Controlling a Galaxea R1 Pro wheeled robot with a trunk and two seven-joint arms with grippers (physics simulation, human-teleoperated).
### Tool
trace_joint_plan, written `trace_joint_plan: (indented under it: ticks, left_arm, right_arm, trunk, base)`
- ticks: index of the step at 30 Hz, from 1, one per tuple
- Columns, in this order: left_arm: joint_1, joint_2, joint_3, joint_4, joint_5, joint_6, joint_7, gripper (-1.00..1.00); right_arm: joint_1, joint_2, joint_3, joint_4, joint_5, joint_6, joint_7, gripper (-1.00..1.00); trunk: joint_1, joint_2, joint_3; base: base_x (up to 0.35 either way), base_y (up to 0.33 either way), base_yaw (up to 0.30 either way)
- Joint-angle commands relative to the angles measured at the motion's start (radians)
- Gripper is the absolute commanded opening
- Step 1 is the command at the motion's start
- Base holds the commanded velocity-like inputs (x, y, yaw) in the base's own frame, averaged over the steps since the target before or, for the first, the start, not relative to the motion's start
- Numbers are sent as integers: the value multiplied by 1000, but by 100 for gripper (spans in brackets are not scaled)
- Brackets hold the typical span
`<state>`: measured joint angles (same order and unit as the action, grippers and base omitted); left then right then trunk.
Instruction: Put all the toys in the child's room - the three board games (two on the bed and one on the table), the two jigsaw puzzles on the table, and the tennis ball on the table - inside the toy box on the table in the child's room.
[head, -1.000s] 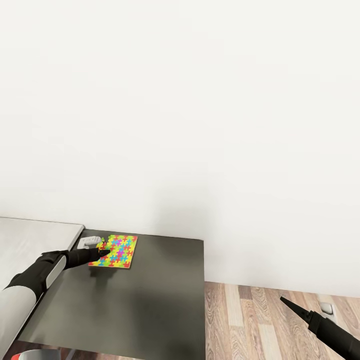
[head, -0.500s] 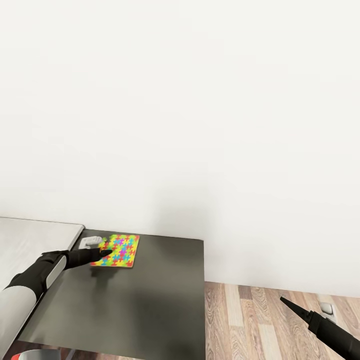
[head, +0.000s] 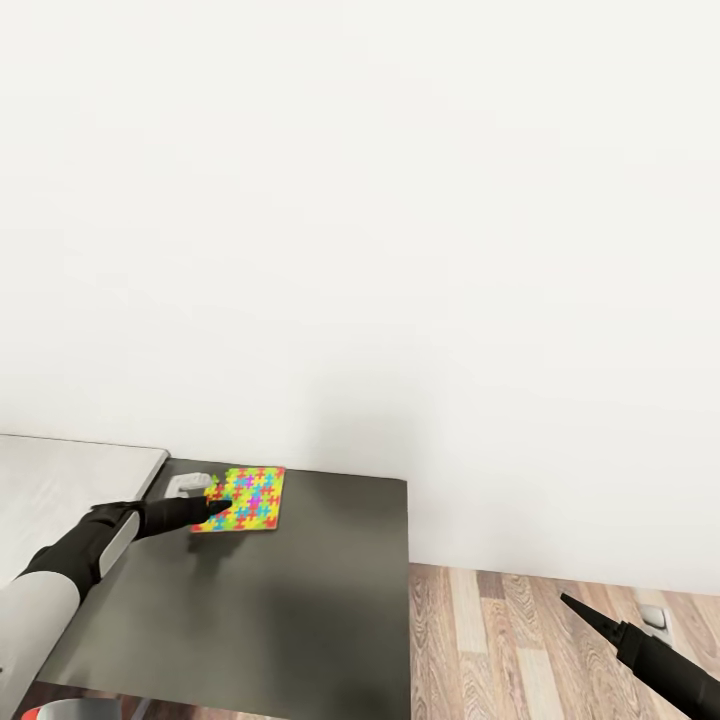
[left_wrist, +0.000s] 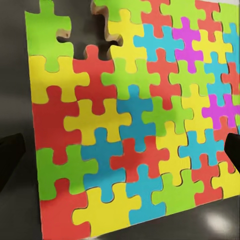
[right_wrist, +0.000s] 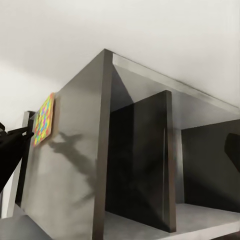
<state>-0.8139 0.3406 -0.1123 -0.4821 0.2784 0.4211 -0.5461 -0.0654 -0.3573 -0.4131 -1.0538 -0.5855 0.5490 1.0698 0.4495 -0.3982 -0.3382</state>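
The left arm, white-sleeved with a black wrist, reaches forward low, ending in the black two-fingered left gripper (head: 215, 507); its fingers seem parted, though the head view is too small to be sure. The black tapered right gripper (head: 578, 607) points up and inward, fingers apart.

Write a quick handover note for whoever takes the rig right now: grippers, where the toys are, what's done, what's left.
Left gripper: at the near edge of the puzzle; grip can't be confirmed.
Right gripper: idle over the floor, nothing in it; open.
The puzzle sits on the dark cabinet, beside a small white object.
Done: nothing confirmed.
Left: secure the puzzle and carry it to the toy box, then the other toys.
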Motion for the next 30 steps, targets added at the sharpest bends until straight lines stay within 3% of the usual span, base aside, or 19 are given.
trace_joint_plan:
  ticks: [1,30]
  left_arm:
    - [-1,1,-5,-1,10,7,1,100]
    - [-1,-2,-3,-1,10,4,0,100]
  right_arm:
    - [-1,0,0,0,-5,8,1,100]
    - [-1,0,-1,0,-6,8,1,100]
  trunk:
    - [1,-2,-2]
    - [1,-2,-2]
  base:
    - [0,-52,0]
    - [-35,-70,0]
